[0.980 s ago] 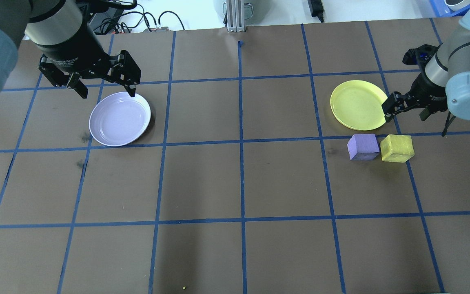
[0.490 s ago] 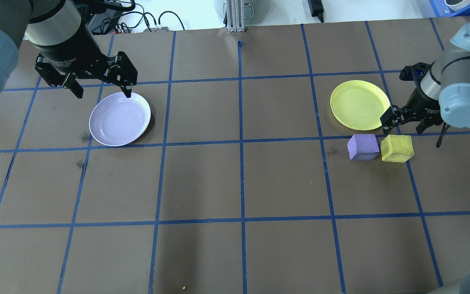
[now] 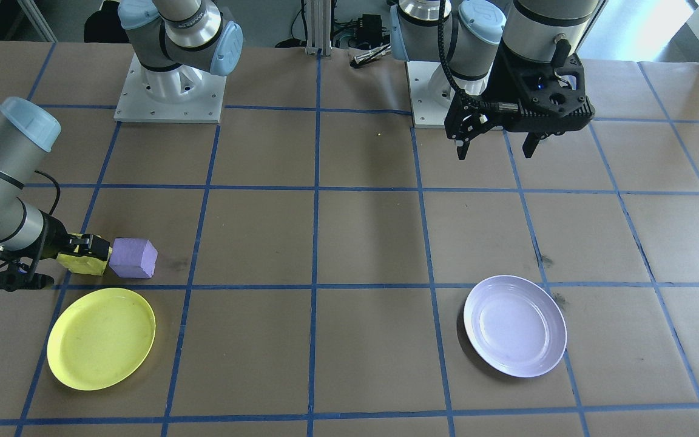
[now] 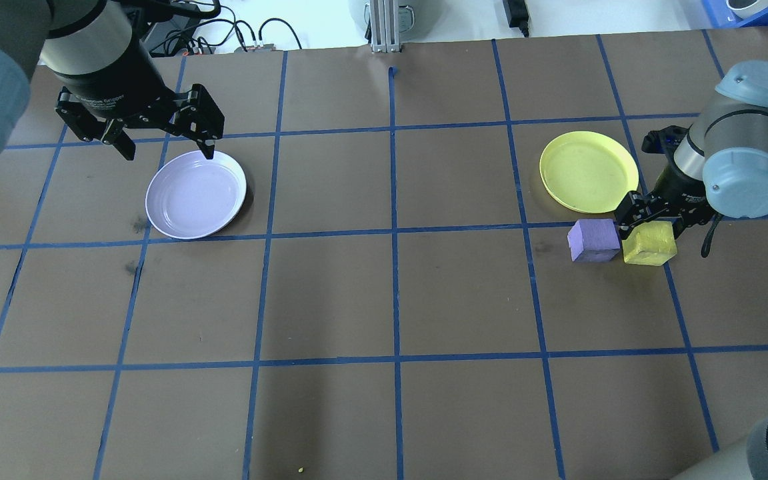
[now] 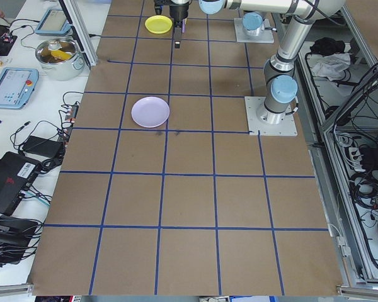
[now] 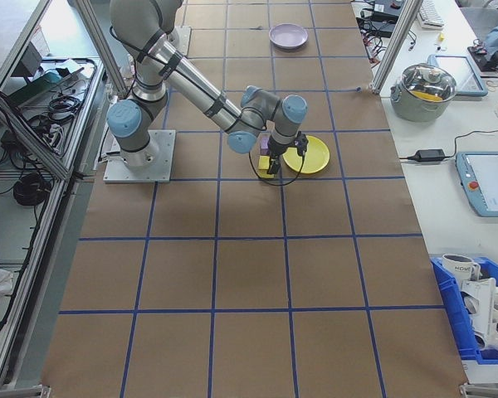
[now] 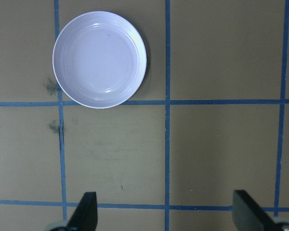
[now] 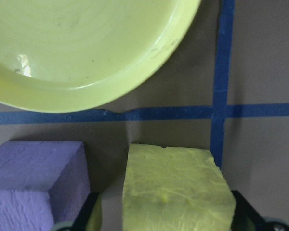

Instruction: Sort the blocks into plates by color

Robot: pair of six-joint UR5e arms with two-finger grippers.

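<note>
The yellow block (image 4: 652,247) and the purple block (image 4: 594,240) sit side by side on the table, just in front of the yellow plate (image 4: 587,171). My right gripper (image 4: 651,225) is open and low over the yellow block (image 8: 176,187), one finger on each side; the purple block (image 8: 36,178) stands just outside one finger. The lavender plate (image 4: 195,194) lies far to the left with nothing in it. My left gripper (image 4: 168,152) hangs open above the table by that plate's far rim, holding nothing. Seen from the front, the yellow block (image 3: 76,265) is partly hidden by the gripper.
Brown paper with a blue tape grid covers the table (image 4: 391,293). Cables and a metal post (image 4: 384,27) line the far edge. The arm bases (image 3: 170,91) stand at the robot's side. A pot and tablets (image 6: 432,87) lie off the table.
My right gripper has moved from beside the yellow plate toward the near side and down over the yellow block. The left gripper shifted only slightly. Blocks and plates have not moved.
</note>
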